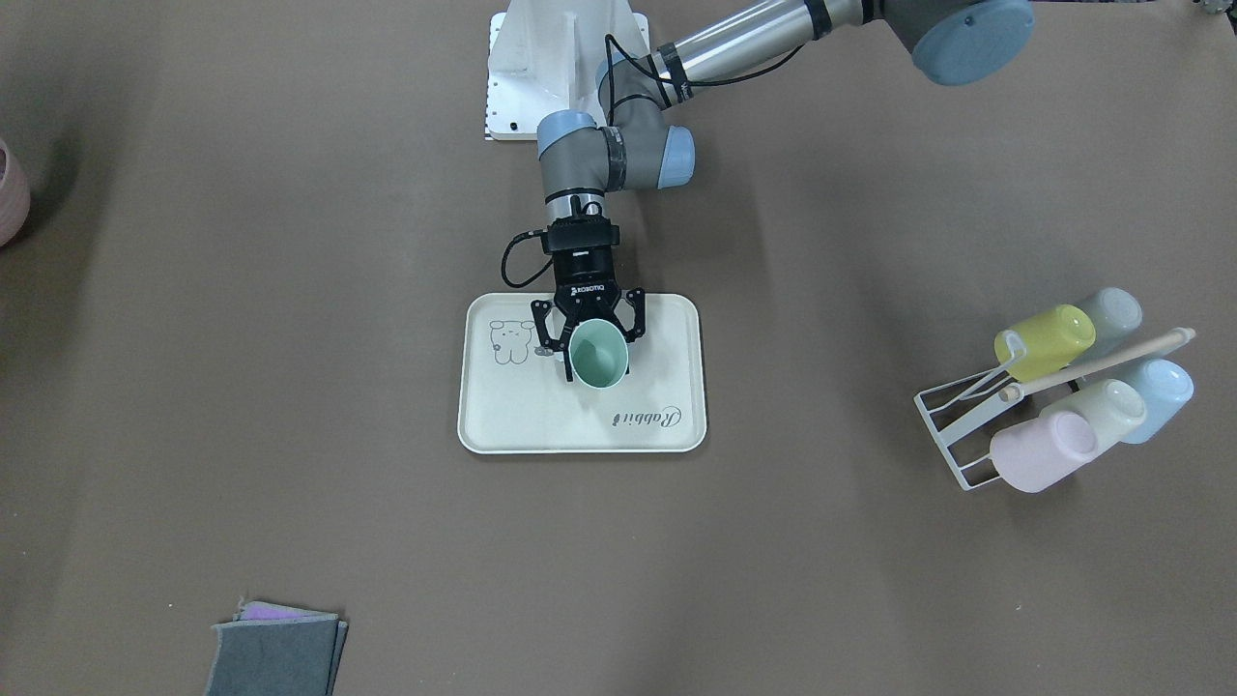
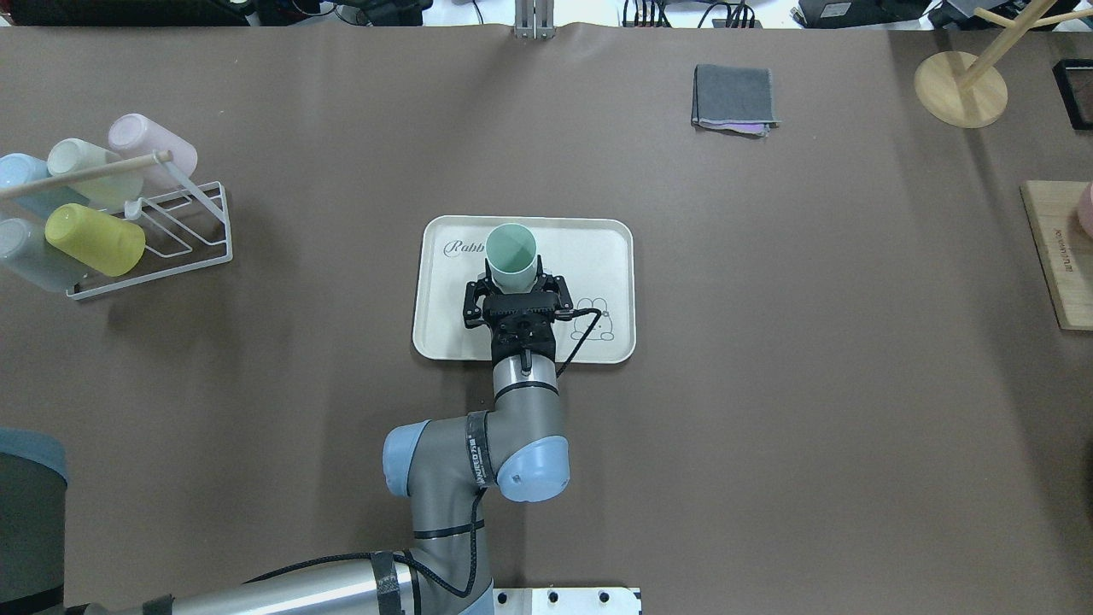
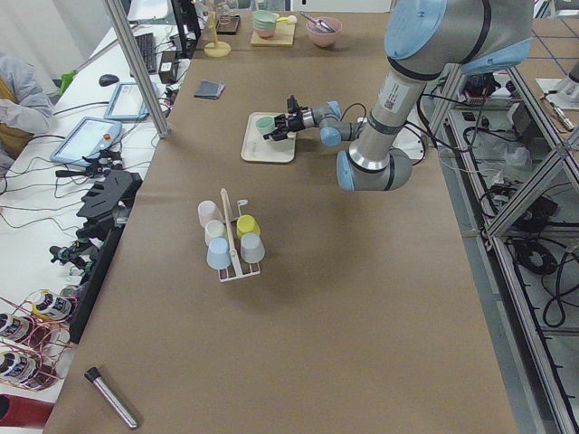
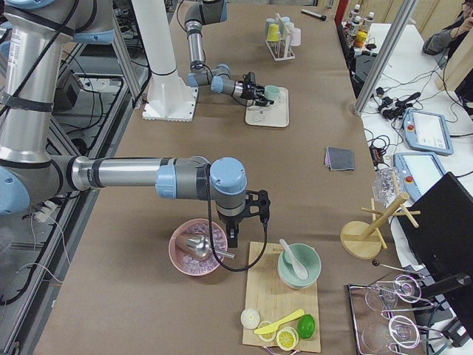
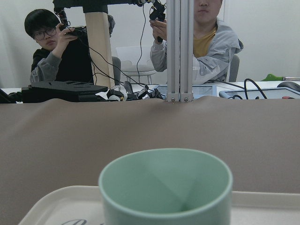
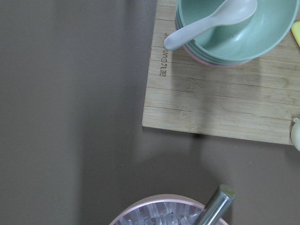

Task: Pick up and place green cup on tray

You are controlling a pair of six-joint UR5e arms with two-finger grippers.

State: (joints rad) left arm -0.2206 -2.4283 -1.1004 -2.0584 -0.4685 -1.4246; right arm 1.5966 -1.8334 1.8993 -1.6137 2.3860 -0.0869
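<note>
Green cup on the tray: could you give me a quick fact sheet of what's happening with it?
Cup: muted-green plastic tumbler, upright, open end up
Place: on the cream rectangular plastic tray, by its "Rabbit" lettering
Holder: left gripper, fingers on either side of the cup; actual contact unclear
Resting or lifted: cannot tell
Other cups: pastel cups on a white wire rack
Right gripper: far down the table, open

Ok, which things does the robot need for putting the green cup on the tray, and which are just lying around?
For the job: green cup, tray, left tool around the cup.

Just lying about: rack of cups, folded cloth, wooden board, pink bowl.
</note>
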